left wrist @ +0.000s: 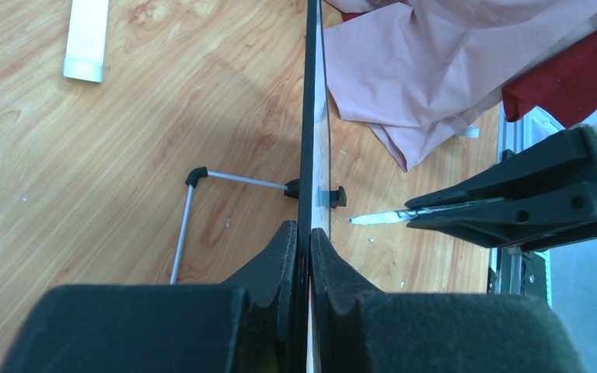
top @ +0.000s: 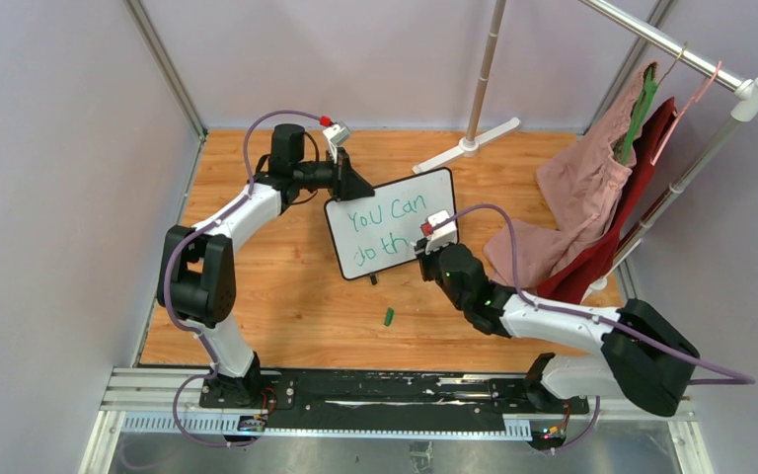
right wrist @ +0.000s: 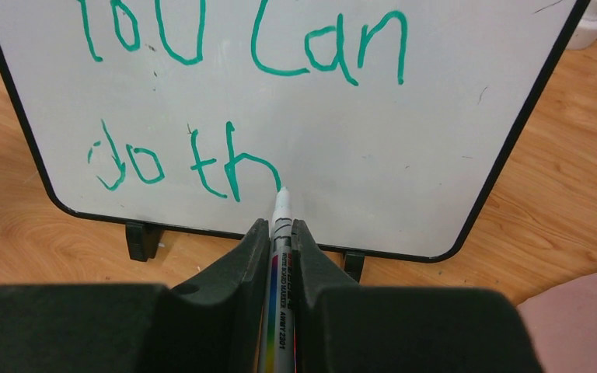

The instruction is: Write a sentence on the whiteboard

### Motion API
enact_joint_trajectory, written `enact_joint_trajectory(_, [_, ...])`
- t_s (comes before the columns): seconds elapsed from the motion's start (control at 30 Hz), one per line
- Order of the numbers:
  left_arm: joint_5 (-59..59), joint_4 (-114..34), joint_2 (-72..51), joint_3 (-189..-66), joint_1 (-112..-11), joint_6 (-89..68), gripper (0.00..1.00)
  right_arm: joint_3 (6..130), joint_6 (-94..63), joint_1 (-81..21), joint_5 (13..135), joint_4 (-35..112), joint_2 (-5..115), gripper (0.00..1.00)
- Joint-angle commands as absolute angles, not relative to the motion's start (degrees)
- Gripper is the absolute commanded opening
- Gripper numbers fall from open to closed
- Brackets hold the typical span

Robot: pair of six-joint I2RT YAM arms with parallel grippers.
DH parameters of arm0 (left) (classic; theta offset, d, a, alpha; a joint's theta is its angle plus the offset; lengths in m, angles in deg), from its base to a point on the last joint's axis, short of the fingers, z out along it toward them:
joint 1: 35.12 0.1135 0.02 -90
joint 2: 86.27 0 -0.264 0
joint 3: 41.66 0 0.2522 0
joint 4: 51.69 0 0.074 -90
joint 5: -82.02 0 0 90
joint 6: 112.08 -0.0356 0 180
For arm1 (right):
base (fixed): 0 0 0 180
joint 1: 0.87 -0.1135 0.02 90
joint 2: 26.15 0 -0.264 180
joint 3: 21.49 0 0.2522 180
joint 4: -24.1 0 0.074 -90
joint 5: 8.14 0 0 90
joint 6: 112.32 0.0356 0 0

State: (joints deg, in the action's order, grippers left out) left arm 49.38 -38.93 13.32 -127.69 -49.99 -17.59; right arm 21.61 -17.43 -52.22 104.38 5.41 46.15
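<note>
The whiteboard [top: 387, 219] stands tilted on the wooden table, white with a black border. It carries the sentence [top: 385, 228] in green marker, reading "You can" above "do th". In the right wrist view the whiteboard [right wrist: 404, 155] fills the top and the sentence [right wrist: 225, 116] shows plainly. My left gripper [top: 355, 184] is shut on the board's upper left edge; the left wrist view shows the board's edge [left wrist: 311, 116] clamped at my left gripper [left wrist: 305, 233]. My right gripper [right wrist: 280, 225] is shut on a white marker [right wrist: 281, 233]. Its tip touches the board at the end of the "h".
A green marker cap [top: 389, 317] lies on the table in front of the board. Pink and red clothes [top: 592, 188] hang from a rack at the right and drape onto the table. A white stand base [top: 466, 146] is behind the board.
</note>
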Motion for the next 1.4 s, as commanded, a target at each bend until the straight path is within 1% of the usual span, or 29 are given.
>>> enact_joint_trajectory(0.0, [47.63,-34.34,14.59,-126.71,-52.17,-18.73,0.00,20.93,-16.67,-52.29,105.06,8.00,41.34,0.00])
enact_joint_trajectory(0.23, [47.51,-34.18,14.74,-126.78,-52.14,-18.83,0.00,20.24,-18.39,-52.29,105.15,10.57,34.60,0.00])
enact_joint_trajectory(0.43, [47.47,-34.11,15.06,-126.77,-52.17,-18.74,0.00,20.44,-18.13,-51.58,104.25,10.38,33.33,0.00])
enact_joint_trajectory(0.63, [47.21,-33.98,14.77,-126.62,-52.17,-18.83,0.00,20.99,-15.64,-50.33,102.65,8.32,34.88,0.00])
enact_joint_trajectory(0.93, [47.33,-34.06,14.98,-126.73,-52.17,-18.70,0.00,19.82,-13.76,-48.41,99.36,-1.72,38.86,0.00])
enact_joint_trajectory(1.37, [47.30,-34.24,14.74,-126.62,-52.17,-18.57,0.00,23.11,-14.77,-48.37,100.67,-0.30,44.11,0.00])
